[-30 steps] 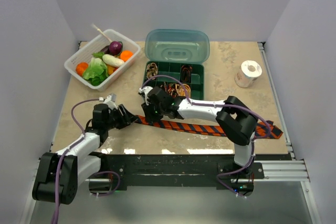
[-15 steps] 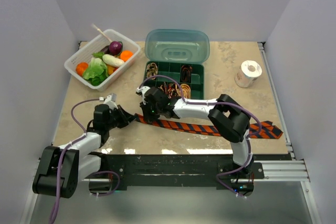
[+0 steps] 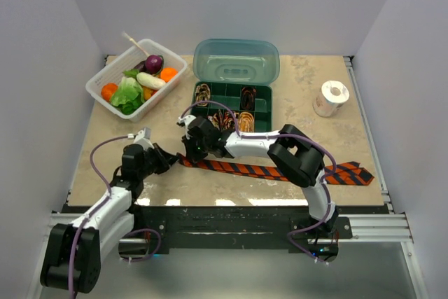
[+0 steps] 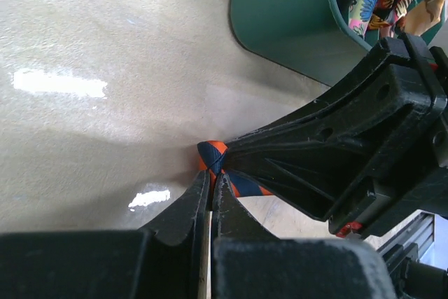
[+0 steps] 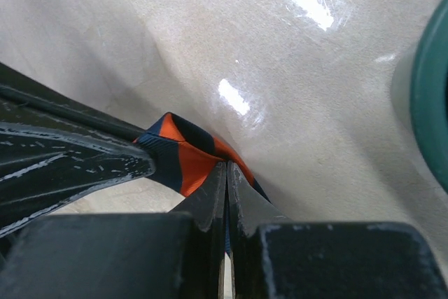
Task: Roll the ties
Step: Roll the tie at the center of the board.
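Note:
An orange-red tie (image 3: 245, 169) with navy diagonal stripes lies flat along the table's front, its wide end at the right. At its narrow left tip both grippers meet. My left gripper (image 3: 175, 160) is shut on the tip from the left, seen up close as a small fold of tie (image 4: 212, 155) in the left gripper (image 4: 212, 175). My right gripper (image 3: 190, 157) is shut on the same tip from behind, the tie (image 5: 183, 155) pinched in the right gripper (image 5: 226, 166). Small coiled ties (image 3: 224, 118) sit in the green box.
The green compartment box (image 3: 260, 118) with its open lid (image 3: 236, 61) stands just behind the grippers. A white basket (image 3: 98, 82) of toy vegetables is at the back left. A white tape roll (image 3: 330, 97) is at the right. The black rail (image 3: 231, 218) runs along the front edge.
Both grippers have shut on the tie's narrow tip. My right gripper shifted a little left, dragging the tie leftward, so its wide end slid left too.

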### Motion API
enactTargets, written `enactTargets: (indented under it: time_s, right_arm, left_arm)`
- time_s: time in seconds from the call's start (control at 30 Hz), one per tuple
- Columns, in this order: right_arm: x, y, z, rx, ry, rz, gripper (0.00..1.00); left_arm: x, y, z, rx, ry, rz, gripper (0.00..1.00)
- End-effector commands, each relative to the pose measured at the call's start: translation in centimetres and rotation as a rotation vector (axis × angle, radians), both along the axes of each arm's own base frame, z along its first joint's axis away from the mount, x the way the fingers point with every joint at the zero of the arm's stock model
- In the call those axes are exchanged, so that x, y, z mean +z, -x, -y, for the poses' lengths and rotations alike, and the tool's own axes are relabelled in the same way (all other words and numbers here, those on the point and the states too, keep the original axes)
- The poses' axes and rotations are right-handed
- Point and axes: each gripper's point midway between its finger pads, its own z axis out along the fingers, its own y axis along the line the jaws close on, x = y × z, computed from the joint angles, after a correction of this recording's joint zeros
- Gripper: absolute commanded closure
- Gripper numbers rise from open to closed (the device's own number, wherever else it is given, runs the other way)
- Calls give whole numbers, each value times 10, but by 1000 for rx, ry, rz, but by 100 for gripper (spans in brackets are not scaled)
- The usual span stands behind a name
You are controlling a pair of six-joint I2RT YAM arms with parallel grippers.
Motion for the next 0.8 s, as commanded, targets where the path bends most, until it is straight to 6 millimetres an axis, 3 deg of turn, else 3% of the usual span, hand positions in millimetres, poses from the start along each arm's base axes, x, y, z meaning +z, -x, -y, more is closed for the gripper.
enactTargets:
  time_s: [0.0,0.23,0.53,0.77]
  right_arm:
    - [6,0,-7,6,-15,15,99]
    - [7,9,-21,30,-43,-9,98]
    - [13,24,-31,29,-68,-35,98]
    - [17,25,-33,20,-81,-46,98]
  left_arm:
    - [9,-4,-8,67,-13,2,100]
    - [17,-4,-8,70,-28,7,100]
    - [45,-11,-11,104,-54,75,100]
    - [45,-6,-5,73,-48,72,100]
